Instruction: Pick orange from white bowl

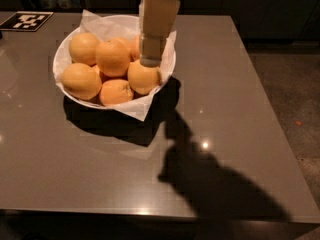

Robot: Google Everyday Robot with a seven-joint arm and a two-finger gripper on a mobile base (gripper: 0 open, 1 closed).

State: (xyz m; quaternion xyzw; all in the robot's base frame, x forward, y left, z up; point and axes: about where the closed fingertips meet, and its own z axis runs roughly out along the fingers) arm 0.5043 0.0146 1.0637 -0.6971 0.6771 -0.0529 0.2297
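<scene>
**Pincer over the fruit:** The robot's cream-coloured pincer (150, 61) hangs over the right side of the white bowl (56, 64). Whether its tip touches the orange (142, 80) cannot be told. The pincer shows as one blunt block, so it also cannot be told whether it is wide or narrow. The arm above it is cut off by the top edge of the view.

The orange lies at the front right of the heap, close against the bowl's right rim. It is round, smooth and evenly bright, with a small glint on its upper side. The other oranges (113, 58) crowd in on its left, leaving no gap on that side. One of them is half hidden behind the pincer.

The white paper lining (141, 111) spills a pointed corner over the front rim just below the orange, and another rises at the back left.

The bowl stands on the back left part of the grey table (245, 109). There is broad bare surface to its right and in front of it. The table's right edge gives way to a dark speckled floor (295, 84).

A black-and-white marker tag (26, 20) lies at the far left corner. The arm's shadow (220, 189) falls across the front of the table. The background beyond the far edge is too dark to make out.
</scene>
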